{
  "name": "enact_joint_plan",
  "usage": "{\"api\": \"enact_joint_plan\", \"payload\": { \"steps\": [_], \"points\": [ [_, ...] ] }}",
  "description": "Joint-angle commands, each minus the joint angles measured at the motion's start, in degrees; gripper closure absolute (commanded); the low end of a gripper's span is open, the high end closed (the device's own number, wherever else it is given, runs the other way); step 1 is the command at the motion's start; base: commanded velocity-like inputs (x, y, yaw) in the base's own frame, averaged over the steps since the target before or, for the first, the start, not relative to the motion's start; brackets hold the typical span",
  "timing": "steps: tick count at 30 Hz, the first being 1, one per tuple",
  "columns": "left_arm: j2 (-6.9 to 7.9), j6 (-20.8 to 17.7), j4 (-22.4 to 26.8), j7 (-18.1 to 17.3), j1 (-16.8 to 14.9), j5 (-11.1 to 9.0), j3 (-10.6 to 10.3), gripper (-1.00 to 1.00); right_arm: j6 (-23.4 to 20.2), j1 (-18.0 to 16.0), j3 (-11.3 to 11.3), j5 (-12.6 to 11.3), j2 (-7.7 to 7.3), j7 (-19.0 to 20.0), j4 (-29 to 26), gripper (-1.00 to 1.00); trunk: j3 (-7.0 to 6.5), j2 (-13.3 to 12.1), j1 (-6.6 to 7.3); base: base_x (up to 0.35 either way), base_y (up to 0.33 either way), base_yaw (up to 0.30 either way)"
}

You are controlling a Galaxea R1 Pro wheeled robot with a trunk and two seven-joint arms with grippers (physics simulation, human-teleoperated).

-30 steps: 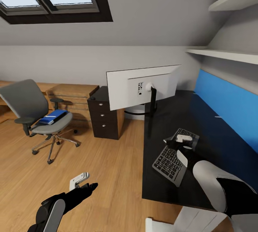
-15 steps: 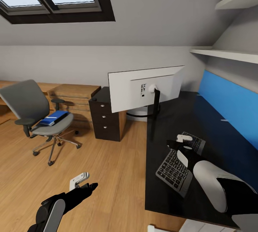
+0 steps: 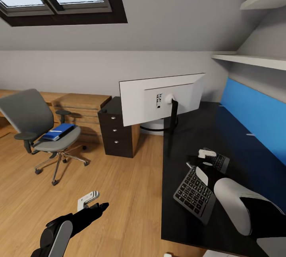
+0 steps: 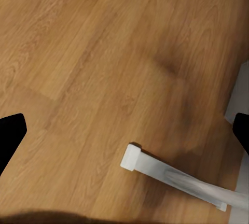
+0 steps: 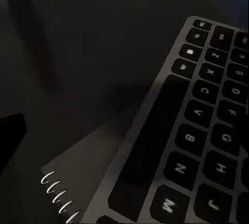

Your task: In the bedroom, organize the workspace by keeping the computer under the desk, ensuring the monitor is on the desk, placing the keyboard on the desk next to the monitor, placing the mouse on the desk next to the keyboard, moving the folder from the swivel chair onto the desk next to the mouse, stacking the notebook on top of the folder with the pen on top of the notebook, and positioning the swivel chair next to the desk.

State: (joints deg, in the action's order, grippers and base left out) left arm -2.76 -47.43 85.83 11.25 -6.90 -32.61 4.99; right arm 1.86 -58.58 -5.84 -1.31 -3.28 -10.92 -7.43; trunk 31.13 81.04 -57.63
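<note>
The right arm reaches forward over the black table (image 3: 238,138), its hand (image 3: 203,158) low over the keyboard (image 3: 194,193), which lies angled on the table; whether the fingers are apart I cannot tell. The left arm hangs low over the wood floor (image 3: 119,185), its hand (image 3: 92,203) spread apart and holding nothing. The monitor (image 3: 159,100) stands on the table's far end. The blue folder (image 3: 58,131) lies on the swivel chair (image 3: 35,126), well apart from the table.

Head view high, facing desk (image 3: 186,145); right wrist close over keyboard (image 5: 207,130), shared; left wrist faces floor (image 4: 78,53).
</note>
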Motion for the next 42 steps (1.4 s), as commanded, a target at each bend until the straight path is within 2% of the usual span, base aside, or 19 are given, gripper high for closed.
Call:
{"api": "enact_joint_plan", "payload": {
  "steps": [1, 3, 9, 16, 42],
  "points": [
    [-0.03, -0.27, 0.07, 0.46, -0.04, -0.61, 0.04, -1.00, 0.21, -0.04, -0.30, -0.08, 0.05, -0.62, 0.05, -1.00, 0.06, 0.03, 0.00, 0.023, 0.000, 0.000],
    [-0.02, -0.28, 0.08, 0.48, -0.04, -0.63, -0.03, -1.00, 0.22, -0.04, -0.27, 0.24, 0.11, -1.53, 0.08, -1.00, 0.06, 0.03, 0.00, 0.017, 0.000, 0.000],
    [0.02, -0.29, 0.10, 0.51, -0.04, -0.62, -0.10, -1.00, 0.18, -0.04, -0.09, 3.73, 0.28, -3.10, 0.23, -1.00, 0.06, 0.03, 0.00, 0.006, 0.000, 0.000],
    [0.07, -0.22, 0.12, 0.54, -0.04, -0.57, -0.04, -1.00, 0.11, -0.04, -0.13, 5.35, 1.01, -3.43, 0.29, -1.00, 0.06, 0.03, 0.00, 0.001, 0.000, 0.000],
    [0.04, -0.21, 0.13, 0.62, -0.04, -0.53, -0.07, -1.00, 0.28, -0.04, -0.10, 5.37, 1.37, -3.46, 0.01, -1.00, 0.06, 0.03, 0.00, 0.031, 0.000, 0.000]
  ]
}}
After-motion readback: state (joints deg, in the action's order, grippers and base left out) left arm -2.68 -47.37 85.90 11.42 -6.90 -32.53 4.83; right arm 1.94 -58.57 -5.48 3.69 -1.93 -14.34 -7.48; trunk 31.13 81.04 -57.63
